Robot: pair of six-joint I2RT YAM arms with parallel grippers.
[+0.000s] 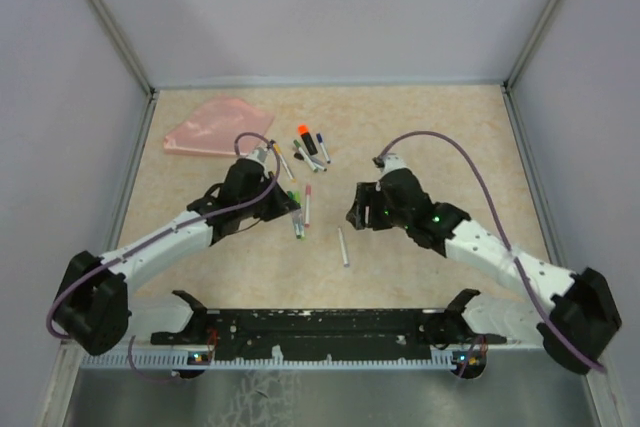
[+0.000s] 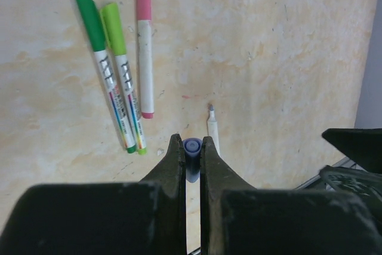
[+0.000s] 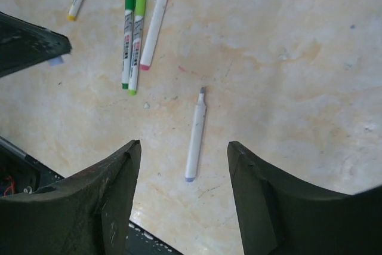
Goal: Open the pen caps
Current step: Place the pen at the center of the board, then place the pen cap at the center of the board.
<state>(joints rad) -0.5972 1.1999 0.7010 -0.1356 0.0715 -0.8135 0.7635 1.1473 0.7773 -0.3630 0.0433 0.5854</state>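
While the pale surface (image 1: 450, 147) carries a pink pouch (image 1: 215, 127) at its far left and a loose scatter of pens (image 1: 312, 145) to the right of it, the work sits nearer, between the two arms. The right hand (image 3: 183, 146) stands wide apart and holds nothing. The left hand (image 2: 191, 143) is pinched tight on a small blue cap (image 2: 192, 147), gripped right at the fingertips. Below the right hand lies a bare white barrel (image 3: 196, 138), its tip uncovered, touching neither finger. So one cap looks to be off, and the step in hand is likely setting it aside. That is best done by lowering the left hand close to a bare patch of surface before letting go, so the cap cannot bounce or roll among the three capped pens. Those lie side by side just beyond the barrel, with a dark green cap (image 2: 89, 22), a lime cap (image 2: 113, 28) and a pink cap (image 2: 142, 1), all on. Only the left wrist view shows the cap in the grip. The overhead view hides it behind the hand, and the right wrist view catches just a bluish sliver there — yet it gives the whole barrel.
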